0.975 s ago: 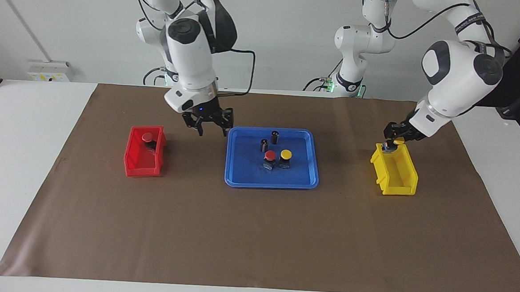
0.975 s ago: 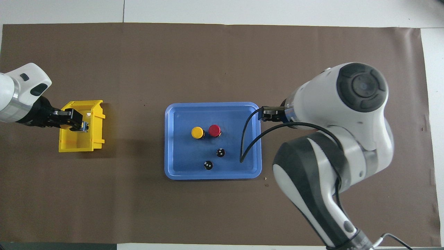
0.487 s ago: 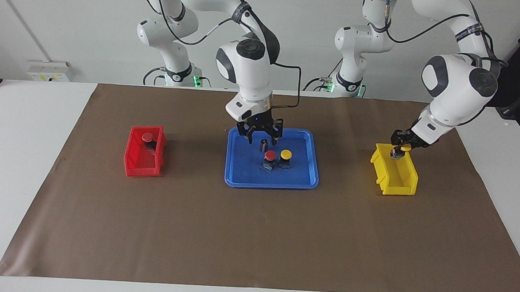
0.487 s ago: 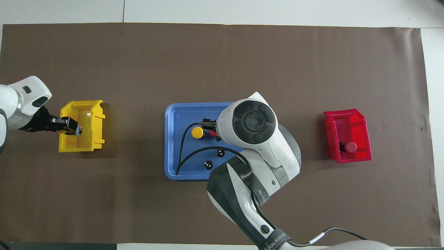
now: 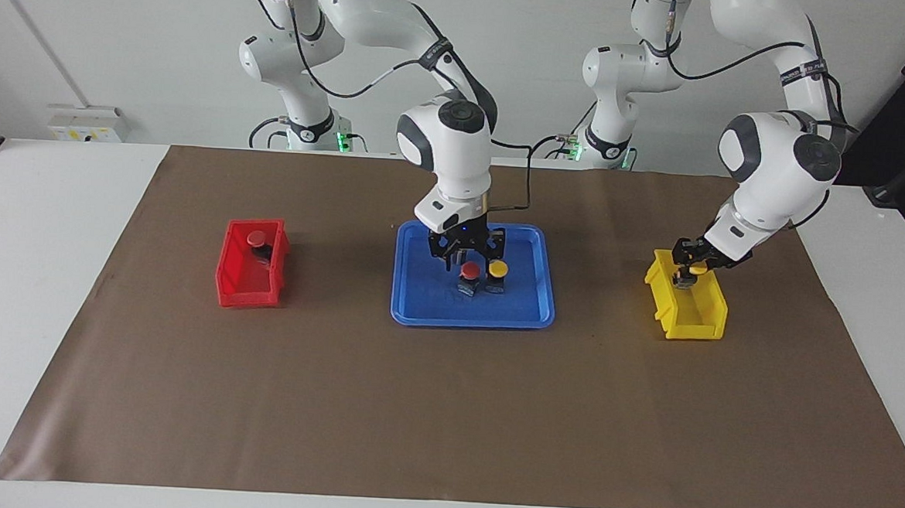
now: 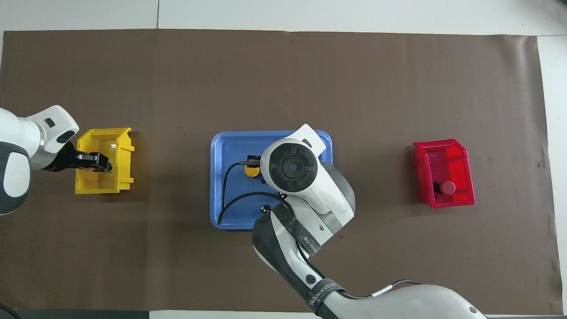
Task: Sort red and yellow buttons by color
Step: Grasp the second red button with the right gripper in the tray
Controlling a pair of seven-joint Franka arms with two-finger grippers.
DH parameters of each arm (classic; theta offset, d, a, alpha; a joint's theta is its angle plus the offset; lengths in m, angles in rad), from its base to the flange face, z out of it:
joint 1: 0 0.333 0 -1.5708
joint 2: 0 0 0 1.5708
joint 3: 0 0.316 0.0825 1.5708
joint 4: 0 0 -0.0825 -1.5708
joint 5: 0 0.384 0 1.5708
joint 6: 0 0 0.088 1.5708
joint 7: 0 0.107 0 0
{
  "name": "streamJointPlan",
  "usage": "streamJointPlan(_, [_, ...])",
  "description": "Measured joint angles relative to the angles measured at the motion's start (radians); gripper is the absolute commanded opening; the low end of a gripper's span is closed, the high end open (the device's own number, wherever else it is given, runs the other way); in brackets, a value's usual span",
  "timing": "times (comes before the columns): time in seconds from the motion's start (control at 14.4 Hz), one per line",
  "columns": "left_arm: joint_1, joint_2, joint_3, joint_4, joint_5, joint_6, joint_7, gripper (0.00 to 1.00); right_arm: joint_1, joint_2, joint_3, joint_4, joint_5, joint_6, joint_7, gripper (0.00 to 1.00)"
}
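A red button point(image 5: 470, 270) and a yellow button point(image 5: 499, 269) stand side by side in the blue tray point(image 5: 428, 308). My right gripper point(image 5: 468, 259) is open, low over the red button, its fingers around the red cap. In the overhead view the right arm hides the red button and only part of the yellow button point(image 6: 251, 172) shows. Another red button point(image 5: 256, 237) lies in the red bin point(image 5: 243, 296); it also shows in the overhead view point(image 6: 448, 188). My left gripper point(image 5: 690, 263) is shut on a yellow button point(image 5: 698, 268) and holds it inside the yellow bin point(image 5: 695, 322).
Two small dark cylinders stand in the tray nearer to the robots than the buttons; one point(image 6: 266, 210) shows beside the right arm. The red bin point(image 6: 444, 153) sits toward the right arm's end, the yellow bin point(image 6: 102, 188) toward the left arm's end, on a brown mat point(image 5: 444, 408).
My right gripper has swung from beside the red bin to over the tray and come down over the red button. My left gripper has lowered the yellow button into the yellow bin.
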Motion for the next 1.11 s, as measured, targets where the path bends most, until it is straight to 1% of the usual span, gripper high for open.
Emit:
streamJointPlan(0.28, [0.000, 0.000, 0.000, -0.026, 0.004, 0.027, 0.000, 0.15, 0.000, 0.005, -0.001, 0.001, -0.001, 0.000, 0.000, 0.74])
streamJointPlan(0.42, [0.000, 0.000, 0.000, -0.033, 0.006, 0.036, 0.000, 0.15, 0.000, 0.011, -0.001, 0.001, -0.002, 0.000, 0.000, 0.70])
streamJointPlan(0.56, [0.003, 0.000, 0.001, -0.049, 0.007, 0.055, 0.000, 0.15, 0.000, 0.014, -0.001, 0.001, -0.004, 0.001, 0.000, 0.67])
streamJointPlan(1.04, [0.004, 0.000, 0.003, -0.087, 0.009, 0.103, 0.000, 0.15, 0.011, 0.017, 0.000, 0.000, -0.005, 0.001, 0.000, 0.65])
streamJointPlan(1.11, [0.007, 0.000, 0.003, -0.095, 0.009, 0.105, 0.000, 0.15, 0.013, 0.018, 0.000, 0.000, -0.005, 0.001, 0.000, 0.61])
